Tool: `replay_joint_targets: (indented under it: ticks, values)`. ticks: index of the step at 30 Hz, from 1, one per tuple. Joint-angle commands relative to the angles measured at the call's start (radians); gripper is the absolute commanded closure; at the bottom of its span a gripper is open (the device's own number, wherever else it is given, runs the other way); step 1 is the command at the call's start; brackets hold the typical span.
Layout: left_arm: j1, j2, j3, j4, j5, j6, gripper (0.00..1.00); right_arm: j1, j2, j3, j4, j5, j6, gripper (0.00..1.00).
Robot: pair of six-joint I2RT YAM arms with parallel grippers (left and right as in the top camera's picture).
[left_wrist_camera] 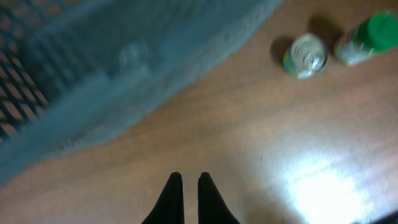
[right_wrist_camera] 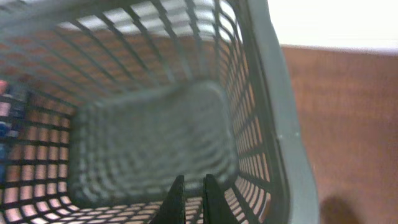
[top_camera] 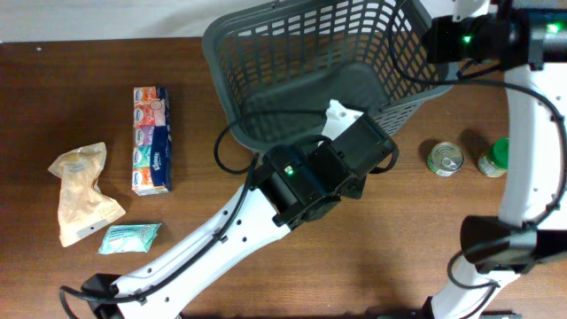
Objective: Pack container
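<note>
The container (top_camera: 301,53) is a large dark grey lattice basket standing at the back middle of the table. It is blurred in the left wrist view (left_wrist_camera: 93,68), and the right wrist view looks down into its bare inside (right_wrist_camera: 155,137). My right gripper (top_camera: 436,40) is at the basket's right rim. Its fingers (right_wrist_camera: 191,180) are shut above the basket and hold nothing. My left gripper (top_camera: 376,159) hangs over the table just in front of the basket. Its fingers (left_wrist_camera: 189,178) are shut and hold nothing.
A tin can (top_camera: 445,159) (left_wrist_camera: 305,55) and a green-lidded jar (top_camera: 494,158) (left_wrist_camera: 367,37) stand right of the basket. At the left lie a pack of tissue packets (top_camera: 151,137), a beige bag (top_camera: 80,190) and a teal packet (top_camera: 130,237).
</note>
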Motion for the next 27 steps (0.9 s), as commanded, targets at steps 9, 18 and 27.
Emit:
replay_joint_targets:
  ticks: [9,18,27]
  values:
    - [-0.003,0.002,0.029,-0.003,-0.143,0.034,0.98,0.003,0.060,-0.012,-0.037,0.098,0.016,0.96]
    - [-0.003,0.013,0.028,-0.003,-0.157,-0.003,0.98,0.003,0.060,-0.012,-0.051,0.128,0.024,0.96]
    - [-0.003,0.035,0.028,-0.037,-0.157,-0.062,0.98,0.003,0.060,-0.012,-0.058,0.151,0.063,0.96]
